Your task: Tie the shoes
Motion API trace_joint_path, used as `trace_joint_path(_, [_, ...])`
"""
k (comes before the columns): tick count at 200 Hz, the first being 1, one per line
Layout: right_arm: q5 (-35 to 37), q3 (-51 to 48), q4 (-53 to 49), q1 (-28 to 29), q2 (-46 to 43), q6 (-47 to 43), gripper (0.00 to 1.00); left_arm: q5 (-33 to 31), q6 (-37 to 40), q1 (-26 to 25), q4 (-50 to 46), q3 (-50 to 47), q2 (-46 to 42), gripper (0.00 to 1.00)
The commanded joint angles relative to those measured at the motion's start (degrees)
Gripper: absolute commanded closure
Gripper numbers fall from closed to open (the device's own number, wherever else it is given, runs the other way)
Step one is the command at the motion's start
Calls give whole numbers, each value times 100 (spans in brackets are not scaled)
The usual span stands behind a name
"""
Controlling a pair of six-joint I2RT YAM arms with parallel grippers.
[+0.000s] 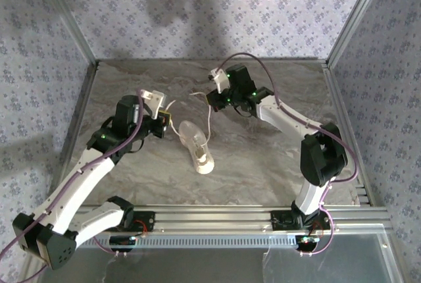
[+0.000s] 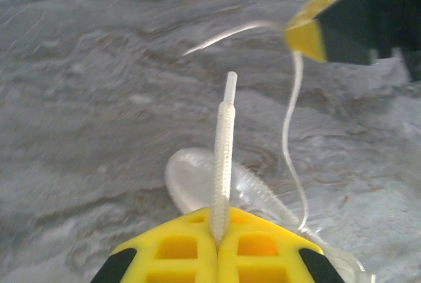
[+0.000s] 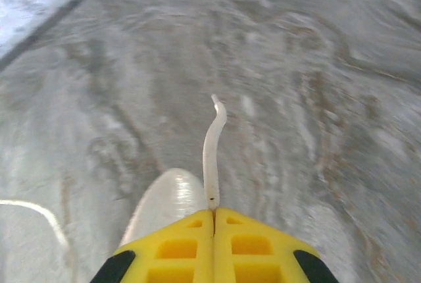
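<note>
Shoe (image 1: 196,142) is set near the centre of the worktop (image 1: 263,164), its long axis running roughly from far edge to near edge. Left end effector (image 1: 162,122) is held just left of the shoe and is closed on the left lace (image 2: 223,158); the strand is pinched near its end, with the aglet (image 2: 230,87) standing free beyond the grip. Right end effector (image 1: 214,95) is held on the far side of the shoe and is closed on the right lace (image 3: 212,148). Both strands are seen lifted off the shoe with some slack. No crossing or knot is seen. Step judged: both ends secured, first crossing about to be made. For the next move, the ends would have to be crossed above the shoe and one passed under the other, probably with a regrasp. Slack should be kept so the light shoe is not dragged.
</note>
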Motion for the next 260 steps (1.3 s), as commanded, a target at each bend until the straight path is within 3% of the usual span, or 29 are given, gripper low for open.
trace_joint_path(1, [-1409, 545, -470, 4, 12, -716, 100, 1158, 1063, -44, 605, -185, -229, 100])
trace_joint_path(33, [-2204, 989, -1265, 10, 236, -1271, 100, 2098, 2103, -55, 821, -310, -129, 100])
trace_joint_path(74, [-2447, 279, -860, 25, -18, -1808, 100, 2321, 2138, -37, 1138, -112, 333, 100])
trace_joint_path(113, [-2095, -485, -220, 16, -123, -1828, 100, 2453, 1598, -33, 1494, -1, 710, 100])
trace_joint_path(162, [-1928, -1659, 1658, -35, -114, -1855, 100, 2334, 678, 5, 1871, -27, 1231, 99])
trace_joint_path(202, [-1634, -1949, 2706, -26, 180, -1720, 100, 2054, -581, 195, 2138, 244, 1941, 99])
trace_joint_path(229, [-1015, -2198, 3474, 49, 337, -1444, 100, 1895, -993, 193, 2033, 573, 2503, 98])
trace_joint_path(260, [-1100, -2211, 3889, 92, 605, -1415, 100, 1690, -1205, 199, 1952, 895, 3065, 96])
